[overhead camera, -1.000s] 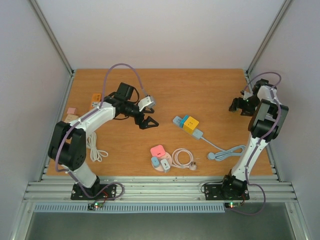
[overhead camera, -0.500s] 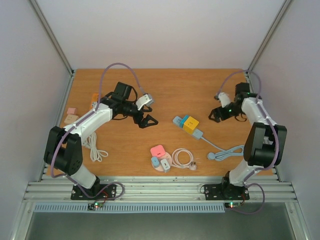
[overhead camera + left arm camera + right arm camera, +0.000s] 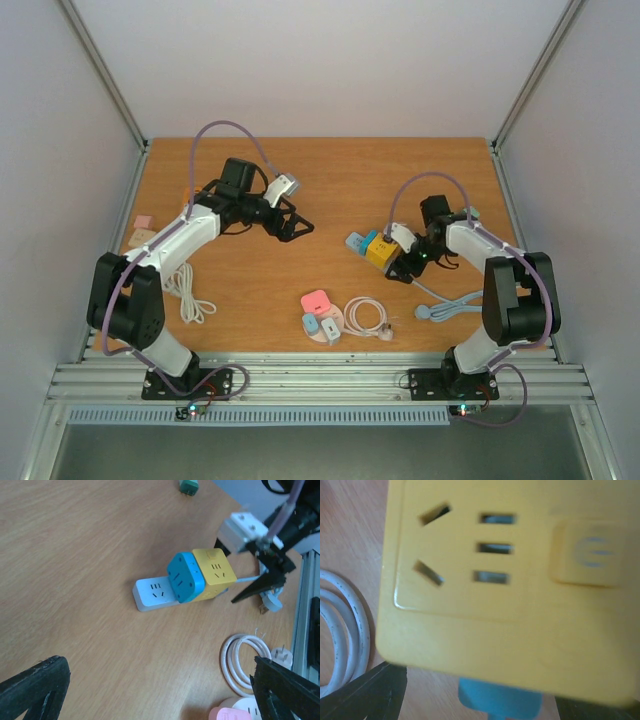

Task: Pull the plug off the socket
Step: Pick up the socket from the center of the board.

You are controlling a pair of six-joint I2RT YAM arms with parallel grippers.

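The right claw [image 3: 396,258] is released, its fingers [image 3: 365,695] spread on either side of the yellow cube adapter [image 3: 381,250]. In the left wrist view a gap shows between one finger and the cube, and whether the other finger touches cannot be told. The right wrist view is filled by one yellow face with its socket slots and a square button.

The yellow cube adapter sits plugged into the power strip [image 3: 152,592], touching the blue cube adapter [image 3: 369,240] beside it, which is also seated on the strip. One socket at the strip's free end is bare. The strip lies flat, a little right of the table's [image 3: 330,175] middle, roughly midway between the far and near edges. Its pale cable [image 3: 455,300] curls away toward the near right corner.

The left claw [image 3: 292,222] is also released, jaws fully wide. It hangs over the table's left half, well apart from the strip and holding nothing.

Near the near edge lie a pink adapter [image 3: 317,300], two small adapters [image 3: 321,326] and a coiled white cable [image 3: 366,316]. Another white cable [image 3: 190,295] lies near the left edge.
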